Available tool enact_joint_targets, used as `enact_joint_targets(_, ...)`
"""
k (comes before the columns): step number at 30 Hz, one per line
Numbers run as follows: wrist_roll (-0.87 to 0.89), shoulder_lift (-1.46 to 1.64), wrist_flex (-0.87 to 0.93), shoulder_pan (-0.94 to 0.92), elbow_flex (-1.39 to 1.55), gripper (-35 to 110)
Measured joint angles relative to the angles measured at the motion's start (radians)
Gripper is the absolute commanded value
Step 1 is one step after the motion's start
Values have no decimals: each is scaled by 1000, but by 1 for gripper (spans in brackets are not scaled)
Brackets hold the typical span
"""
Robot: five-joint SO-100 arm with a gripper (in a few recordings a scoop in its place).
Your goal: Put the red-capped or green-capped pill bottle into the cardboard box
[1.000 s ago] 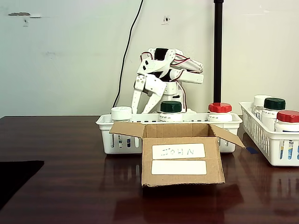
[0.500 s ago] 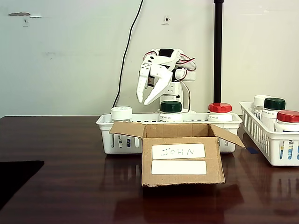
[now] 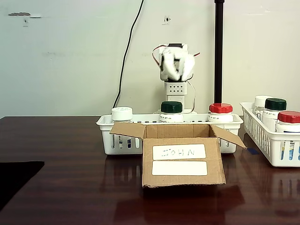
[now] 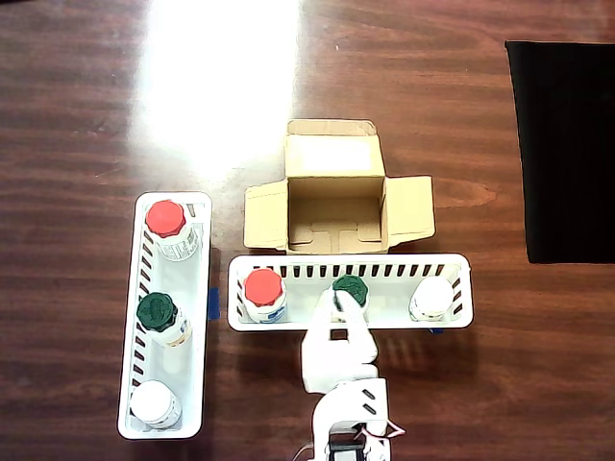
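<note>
The cardboard box [image 3: 180,154] [image 4: 336,200] stands open and empty in front of a long white basket [image 3: 107,125] [image 4: 384,263]. That basket holds a red-capped bottle [image 3: 221,108] [image 4: 263,286], a green-capped bottle [image 3: 171,107] [image 4: 351,287] and a white-capped one [image 3: 122,113] [image 4: 432,296]. My white gripper [image 3: 176,69] [image 4: 348,307] hangs high over the basket and points forward. In the overhead view its fingers are closed, above the green cap. It is shut and holds nothing.
A second white basket [image 3: 262,136] [image 4: 126,336] off to the side carries a red-capped bottle [image 4: 165,219], a green-capped bottle [image 4: 156,310] and a white-capped bottle [image 4: 154,403]. A black mat [image 4: 567,144] [image 3: 16,176] lies on the dark wooden table. A black pole [image 3: 218,51] rises behind the arm.
The arm has risen and swung round from hanging down at the left to facing forward above the green-capped bottle. The bottles and the box have not moved.
</note>
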State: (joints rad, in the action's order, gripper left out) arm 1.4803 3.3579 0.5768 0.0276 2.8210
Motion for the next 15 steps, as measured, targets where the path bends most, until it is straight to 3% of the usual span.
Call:
enact_joint_targets(7, 48, -46, 12, 229, -144, 51)
enact_joint_targets(15, 75, -112, -66, 428, -186, 67)
